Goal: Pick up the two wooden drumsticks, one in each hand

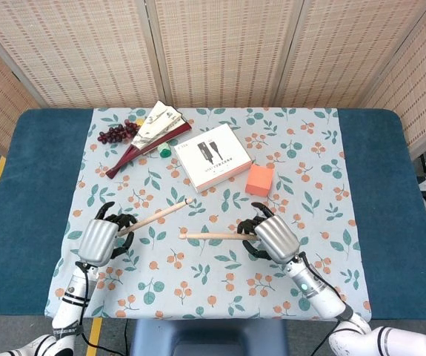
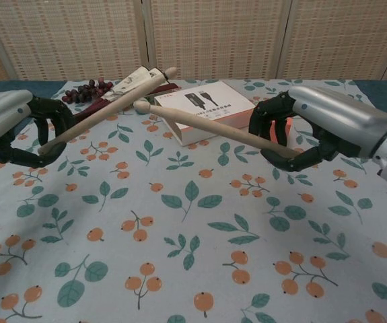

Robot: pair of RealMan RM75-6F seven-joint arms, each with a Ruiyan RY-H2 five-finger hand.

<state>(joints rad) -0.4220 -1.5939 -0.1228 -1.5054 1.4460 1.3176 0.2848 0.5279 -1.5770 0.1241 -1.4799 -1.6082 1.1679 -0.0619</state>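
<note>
- Drumsticks [image 1: 154, 217] [image 1: 211, 236] both lifted off table [image 1: 375, 185], over its middle.
- Gripped: one in left hand [image 1: 98, 240], one in right hand [image 1: 273, 238].
- Pick-up apparently done; next, bring the tips together.

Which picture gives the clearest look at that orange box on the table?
The head view: the orange box shows whole from above, beside the white box. In the chest view, the right hand and its drumstick hide nearly all of it; only slivers peek out.
</note>
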